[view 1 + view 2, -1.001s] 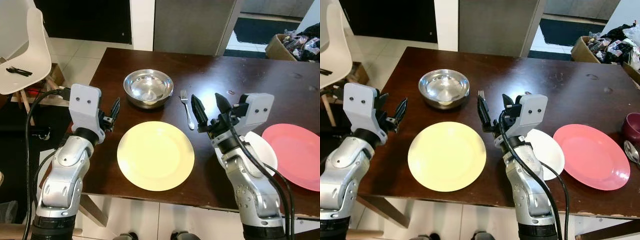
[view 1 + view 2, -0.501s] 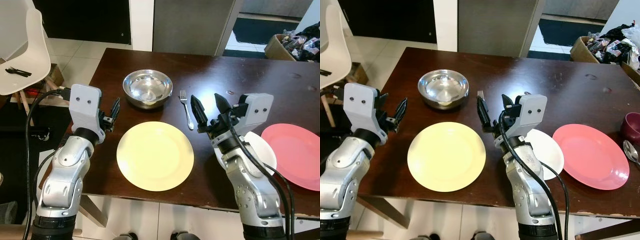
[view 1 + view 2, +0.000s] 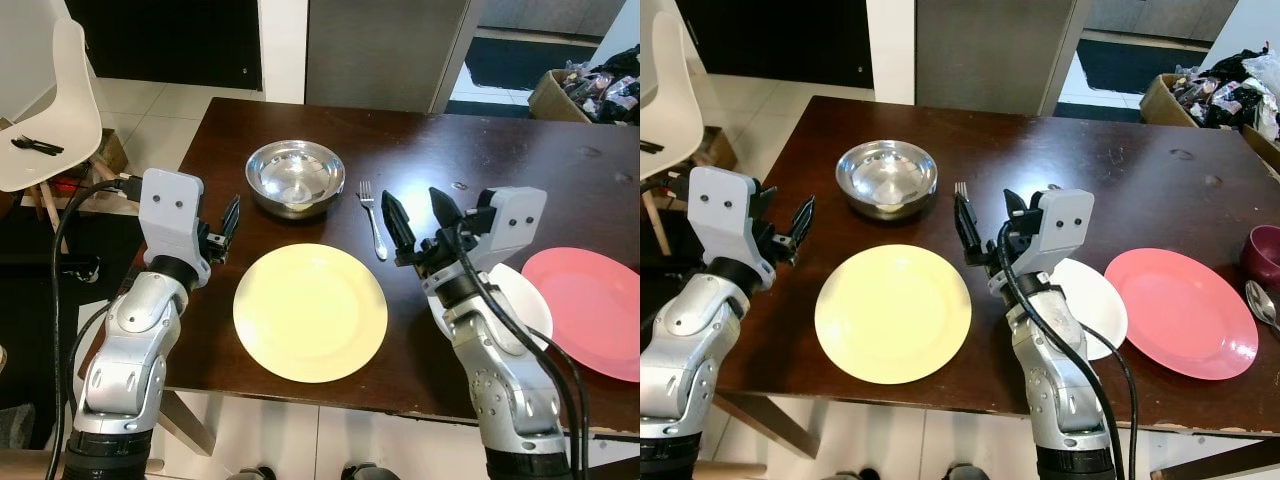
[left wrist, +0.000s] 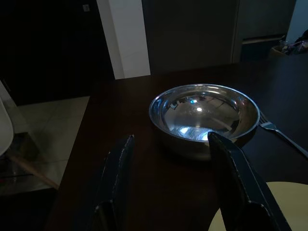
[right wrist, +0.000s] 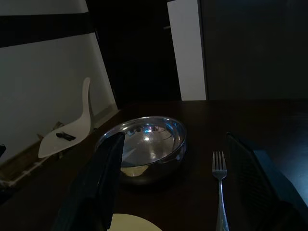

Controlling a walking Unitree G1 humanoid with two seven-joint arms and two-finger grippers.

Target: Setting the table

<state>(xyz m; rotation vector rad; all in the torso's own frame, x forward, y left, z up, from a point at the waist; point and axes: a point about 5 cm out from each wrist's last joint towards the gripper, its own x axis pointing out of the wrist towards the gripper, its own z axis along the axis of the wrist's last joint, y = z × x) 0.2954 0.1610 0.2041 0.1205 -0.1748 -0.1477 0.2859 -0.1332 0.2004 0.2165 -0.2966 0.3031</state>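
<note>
A yellow plate [image 3: 310,312] lies near the front edge of the dark wooden table [image 3: 520,170]. Behind it stands a steel bowl [image 3: 296,177], and a fork [image 3: 374,218] lies to the bowl's right. My left gripper [image 4: 171,138] is open over the table's left edge, beside the yellow plate and pointing at the bowl [image 4: 202,113]. My right gripper [image 3: 412,196] is open and holds nothing, hovering just right of the fork [image 5: 220,187]. My right arm partly hides a small white plate [image 3: 522,300]. A pink plate [image 3: 590,305] lies to its right.
A maroon cup [image 3: 1264,255] and a spoon [image 3: 1262,302] sit at the table's far right. A white chair [image 3: 50,110] with a black object on its seat stands off the table's left side. A cardboard box of clutter [image 3: 590,85] is on the floor at back right.
</note>
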